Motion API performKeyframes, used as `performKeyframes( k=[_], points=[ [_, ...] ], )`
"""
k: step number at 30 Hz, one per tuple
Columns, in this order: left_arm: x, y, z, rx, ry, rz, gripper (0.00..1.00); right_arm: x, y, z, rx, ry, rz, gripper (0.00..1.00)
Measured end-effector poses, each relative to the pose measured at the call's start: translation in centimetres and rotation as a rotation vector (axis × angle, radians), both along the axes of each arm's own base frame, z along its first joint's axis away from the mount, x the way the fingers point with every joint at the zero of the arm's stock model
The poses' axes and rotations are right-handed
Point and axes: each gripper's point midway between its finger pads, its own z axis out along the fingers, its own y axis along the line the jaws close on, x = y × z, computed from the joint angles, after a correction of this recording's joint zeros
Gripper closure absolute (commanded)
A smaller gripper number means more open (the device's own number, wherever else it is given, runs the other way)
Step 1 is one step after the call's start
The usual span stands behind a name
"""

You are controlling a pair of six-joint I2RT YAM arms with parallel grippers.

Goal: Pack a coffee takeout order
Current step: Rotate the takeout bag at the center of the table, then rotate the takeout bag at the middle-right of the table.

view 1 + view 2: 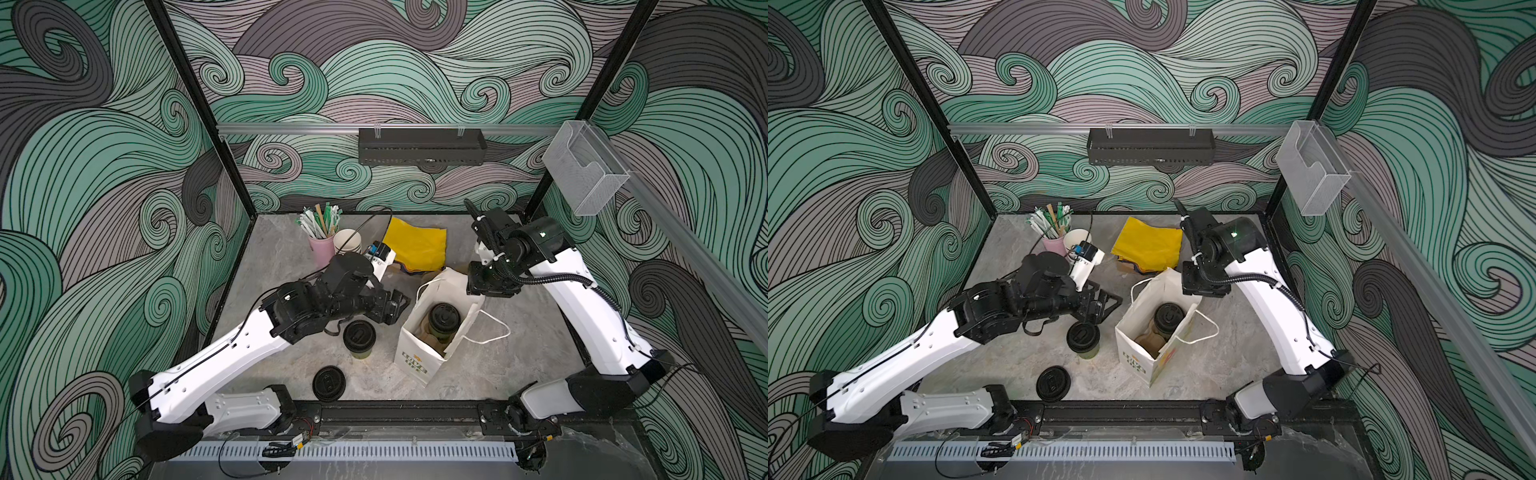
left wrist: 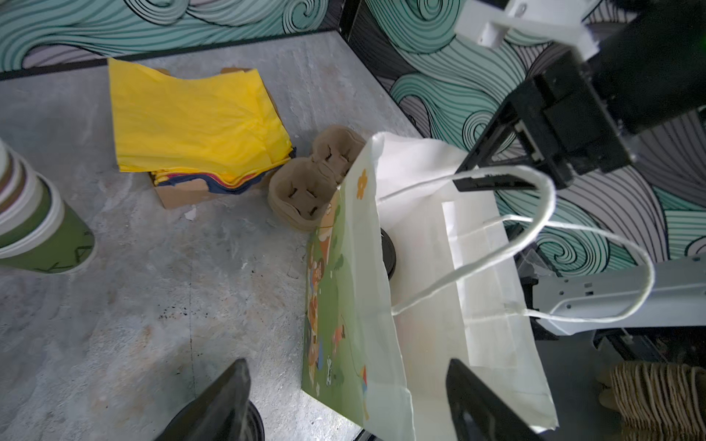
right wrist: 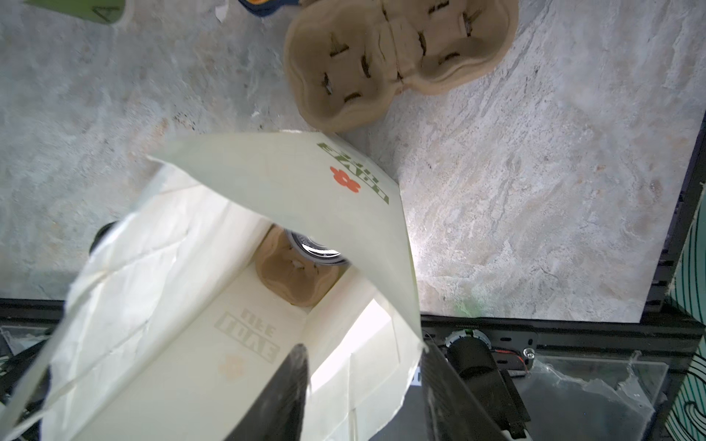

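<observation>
Grey marbled table (image 1: 519, 365); back left: pink cup (image 1: 322, 251) of straws, cup stack (image 1: 347, 241) just beside; back centre: box (image 2: 179, 194) of napkins (image 1: 415, 243); carrier (image 2: 305, 194) between box and bag (image 1: 419, 361); bag upright, centre; lidded cup (image 1: 359, 338) left of bag; loose lid (image 1: 329, 383) near front edge.

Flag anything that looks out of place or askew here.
A loose black lid lies flat near the front of the table, on no cup. The paper bag has one wall sagging inward over its opening.
</observation>
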Motion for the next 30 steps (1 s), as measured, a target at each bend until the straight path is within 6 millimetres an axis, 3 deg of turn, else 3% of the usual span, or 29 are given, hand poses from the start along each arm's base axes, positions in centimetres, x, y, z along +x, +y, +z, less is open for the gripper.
performKeyframes(
  k=[4,11,17,24,28,30],
  points=[
    [-0.5,3.0,1.3,-0.014,-0.011,0.094,0.19,-0.6,-0.1,2.2,0.058,-0.067,-0.030,0.44],
    [-1.4,7.2,-0.2,0.084,0.090,0.236,0.19,-3.4,-0.1,5.2,0.151,-0.165,-0.071,0.33],
    [-1.9,9.0,-1.7,0.128,0.157,0.303,0.19,-5.8,-0.3,3.5,0.141,-0.126,-0.127,0.26],
    [-2.1,9.4,-3.0,0.127,0.188,0.331,0.19,-6.2,0.6,2.0,0.088,-0.099,-0.173,0.19],
    [-1.9,9.1,-3.0,0.112,0.186,0.332,0.19,-6.6,0.5,-0.1,0.025,-0.057,-0.207,0.24],
    [-1.9,9.0,-2.9,0.105,0.185,0.334,0.19,-7.0,0.3,-1.4,-0.011,-0.025,-0.224,0.32]
  ],
)
